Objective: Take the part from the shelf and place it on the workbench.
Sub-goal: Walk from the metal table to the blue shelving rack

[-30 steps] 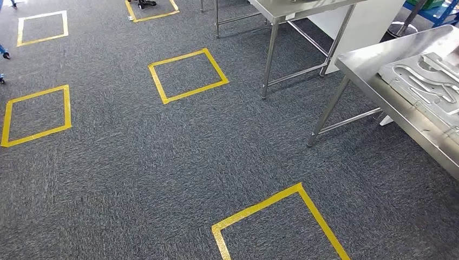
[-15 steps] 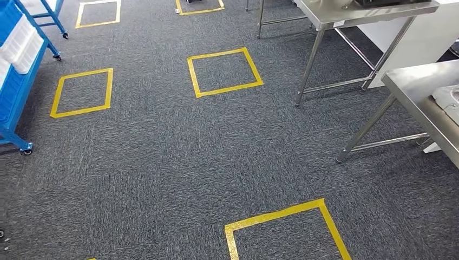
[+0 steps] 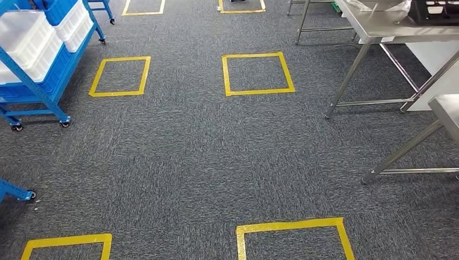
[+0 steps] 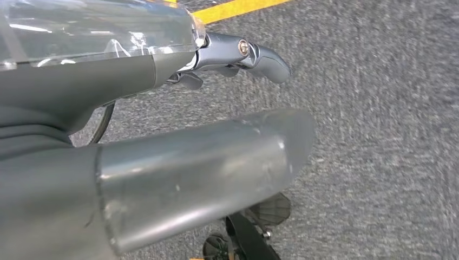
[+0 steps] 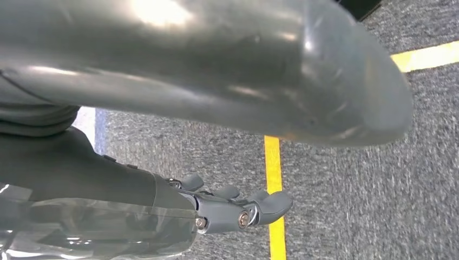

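Observation:
A blue wheeled shelf [image 3: 51, 81] stands at the far left of the head view, holding white bins [image 3: 30, 40]. I cannot make out the part in them. A steel workbench [image 3: 389, 27] stands at the upper right, and the corner of a nearer steel table [image 3: 446, 105] juts in at the right edge. My left hand [image 4: 135, 92] hangs over grey carpet, fingers [image 4: 260, 57] apart from the thumb, holding nothing. My right hand [image 5: 108, 168] also hangs over the carpet with nothing in it, its fingers [image 5: 254, 208] slightly bent.
Yellow tape squares [image 3: 257, 73] mark the grey carpet between shelf and tables. A dark tray [image 3: 433, 11] lies on the far workbench. A blue wheeled foot [image 3: 16, 190] of another rack pokes in at the lower left. Open carpet lies ahead.
The camera has turned left: the whole scene slid right. The blue shelf came into view at the left, and the metal plate on the near table left the picture at the right.

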Robot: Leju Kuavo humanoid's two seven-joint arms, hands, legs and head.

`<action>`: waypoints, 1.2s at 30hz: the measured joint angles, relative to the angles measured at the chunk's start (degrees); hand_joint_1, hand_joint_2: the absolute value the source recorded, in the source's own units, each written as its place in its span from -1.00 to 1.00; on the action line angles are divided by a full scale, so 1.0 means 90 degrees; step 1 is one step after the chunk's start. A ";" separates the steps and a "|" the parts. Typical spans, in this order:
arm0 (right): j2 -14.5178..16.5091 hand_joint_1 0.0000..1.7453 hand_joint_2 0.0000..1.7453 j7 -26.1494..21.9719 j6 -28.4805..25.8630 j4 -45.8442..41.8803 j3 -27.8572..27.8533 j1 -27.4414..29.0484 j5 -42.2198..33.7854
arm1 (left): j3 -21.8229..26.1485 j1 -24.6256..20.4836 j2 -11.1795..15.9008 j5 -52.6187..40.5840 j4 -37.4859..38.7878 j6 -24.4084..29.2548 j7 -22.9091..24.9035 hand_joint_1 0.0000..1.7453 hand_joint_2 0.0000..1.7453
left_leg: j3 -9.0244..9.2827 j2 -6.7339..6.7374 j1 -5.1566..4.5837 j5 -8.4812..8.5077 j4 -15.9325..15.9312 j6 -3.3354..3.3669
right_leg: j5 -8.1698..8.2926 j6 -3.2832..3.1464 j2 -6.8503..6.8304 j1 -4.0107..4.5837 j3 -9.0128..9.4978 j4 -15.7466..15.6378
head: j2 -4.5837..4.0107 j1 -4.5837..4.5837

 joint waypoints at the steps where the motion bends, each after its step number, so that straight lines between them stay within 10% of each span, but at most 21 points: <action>1: -0.0002 -1.00 -1.00 0.0020 -0.0006 0.0000 -0.0005 -0.0007 0.0001 | -0.0001 0.0010 -0.0001 -0.0007 0.0000 -0.0001 0.0005 -1.00 -1.00 | 0.0013 -0.0058 0.0012 0.0025 -0.0030 0.0034 | -0.0080 0.0036 0.0104 -0.0008 -0.0031 0.0085 | 0.0001 0.0008; 5: -0.0002 -1.00 -1.00 0.0152 -0.0038 0.0005 -0.0052 0.0006 0.0010 | -0.0021 0.0008 -0.0002 -0.0054 0.0000 -0.0010 0.0010 -1.00 -1.00 | -0.0014 -0.0288 0.0021 0.0086 -0.0065 0.0127 | -0.0781 0.0094 0.0626 -0.0036 -0.0710 0.1451 | 0.0001 0.0046; 7: -0.0002 -1.00 -1.00 0.0219 -0.0057 0.0011 -0.0078 0.0018 0.0027 | -0.0031 0.0012 -0.0002 -0.0094 0.0000 -0.0012 0.0005 -1.00 -1.00 | -0.0016 -0.0451 0.0022 0.0089 -0.0056 0.0129 | -0.0709 0.0101 0.0659 -0.0060 -0.0869 0.1703 | 0.0000 0.0047; 11: -0.0004 -1.00 -1.00 0.0262 -0.0105 0.0012 -0.0109 0.0025 0.0071 | -0.0053 0.0016 -0.0012 -0.0127 0.0000 -0.0012 -0.0045 -1.00 -1.00 | -0.0050 -0.0790 0.0028 0.0046 0.0053 0.0031 | 0.0054 0.0093 0.1033 -0.0147 -0.0326 0.0399 | 0.0001 0.0049; 15: 0.0001 -1.00 -1.00 0.0198 -0.0128 0.0012 -0.0110 0.0003 0.0119 | -0.0060 0.0041 -0.0028 -0.0132 0.0000 -0.0012 -0.0073 -1.00 -1.00 | -0.0154 -0.1010 0.0059 0.0055 0.0090 -0.0142 | 0.0074 -0.0032 0.1017 -0.0127 -0.0239 0.0165 | 0.0001 0.0041; 19: 0.0004 -1.00 -1.00 0.0192 -0.0136 0.0010 -0.0112 0.0023 0.0140 | -0.0061 0.0045 -0.0050 -0.0135 0.0000 -0.0012 -0.0073 -1.00 -1.00 | -0.0590 -0.0412 0.0051 -0.0481 0.1020 -0.0209 | 0.0099 -0.0182 0.0690 -0.0099 -0.0207 0.0097 | 0.0001 -0.0023; 22: 0.0005 -1.00 -1.00 0.0192 -0.0131 0.0010 -0.0112 0.0040 0.0190 | -0.0065 0.0036 -0.0055 -0.0184 0.0000 -0.0012 -0.0059 -1.00 -1.00 | -0.0963 -0.0275 0.0052 -0.0759 0.1848 -0.0218 | 0.0074 -0.0220 0.0421 -0.0042 -0.0207 0.0104 | 0.0001 -0.0032; 28: 0.0016 -1.00 -1.00 0.0210 -0.0101 0.0010 -0.0112 0.0030 0.0255 | -0.0078 0.0020 -0.0044 -0.0243 0.0000 -0.0015 -0.0021 -1.00 -1.00 | -0.0072 0.0281 -0.0070 -0.0061 0.0139 -0.0033 | -0.0004 -0.0134 0.0009 0.0023 -0.0103 0.0105 | 0.0001 -0.0027; 31: 0.0106 -1.00 -1.00 0.0206 -0.0265 0.0010 -0.0114 -0.0028 0.0252 | -0.0095 0.0027 -0.0019 -0.0309 0.0000 -0.0043 -0.0057 -1.00 -1.00 | -0.0050 0.0067 -0.0052 0.0008 0.0056 0.0056 | -0.0052 -0.0043 -0.0027 0.0027 -0.0064 0.0110 | 0.0000 -0.0020; 36: 0.0633 -1.00 -1.00 0.0189 -0.0966 0.0029 -0.0162 -0.0184 0.0183 | -0.0213 -0.0056 -0.0001 -0.0430 0.0000 -0.0129 -0.0117 -1.00 -1.00 | -0.0067 -0.0294 -0.0005 0.0097 -0.0024 0.0146 | -0.0820 0.0023 0.0656 -0.0027 -0.0780 0.1596 | 0.0001 0.0026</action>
